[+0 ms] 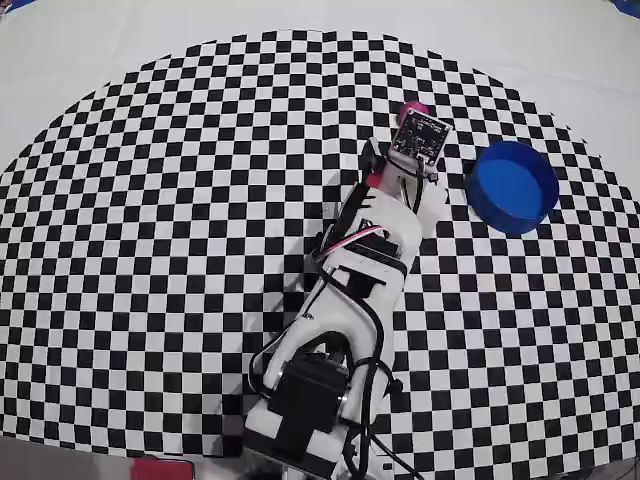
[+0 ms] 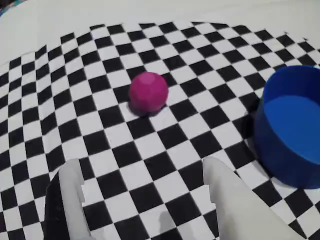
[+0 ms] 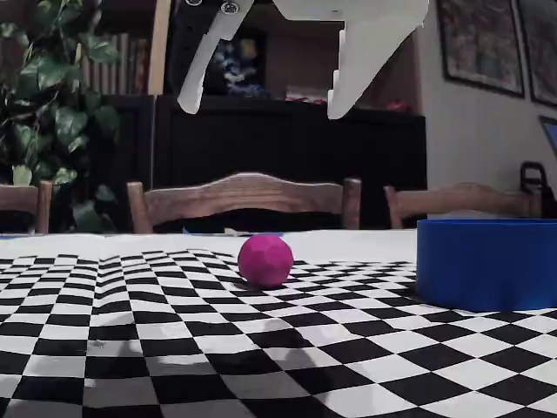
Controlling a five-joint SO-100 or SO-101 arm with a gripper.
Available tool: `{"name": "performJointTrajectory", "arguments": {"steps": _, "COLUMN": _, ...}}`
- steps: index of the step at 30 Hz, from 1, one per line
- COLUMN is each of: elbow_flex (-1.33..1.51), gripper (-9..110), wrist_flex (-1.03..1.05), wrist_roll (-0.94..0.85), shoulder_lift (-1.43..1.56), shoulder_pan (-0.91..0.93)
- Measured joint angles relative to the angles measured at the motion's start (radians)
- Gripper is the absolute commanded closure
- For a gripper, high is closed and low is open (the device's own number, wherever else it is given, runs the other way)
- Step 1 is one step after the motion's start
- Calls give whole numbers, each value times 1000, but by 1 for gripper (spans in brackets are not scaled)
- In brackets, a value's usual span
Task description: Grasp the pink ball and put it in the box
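The pink ball (image 2: pixel 148 92) rests on the checkered cloth, ahead of my gripper in the wrist view; it also shows low in the fixed view as the pink ball (image 3: pixel 265 259), and in the overhead view only a sliver of the pink ball (image 1: pixel 412 108) peeks past the wrist camera board. The blue box (image 2: pixel 292 130) stands to the ball's right, seen too as the box (image 1: pixel 513 186) and the box (image 3: pixel 486 263). My gripper (image 2: pixel 140 172) is open, nothing between its white fingers. In the fixed view the gripper (image 3: pixel 261 109) hangs well above the ball.
The checkered cloth (image 1: pixel 170 230) covers the table, with white table beyond its curved far edge. My arm (image 1: pixel 340 300) stretches from the near edge toward the ball. Chairs (image 3: pixel 244 200) and a plant (image 3: pixel 43 104) stand behind the table.
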Motion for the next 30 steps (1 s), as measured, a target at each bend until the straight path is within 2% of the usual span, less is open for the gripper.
{"name": "performJointTrajectory", "arguments": {"steps": 30, "elbow_flex": -328, "gripper": 74, "wrist_flex": 49, "wrist_roll": 17, "shoulder_lift": -356, "shoulder_pan": -2}}
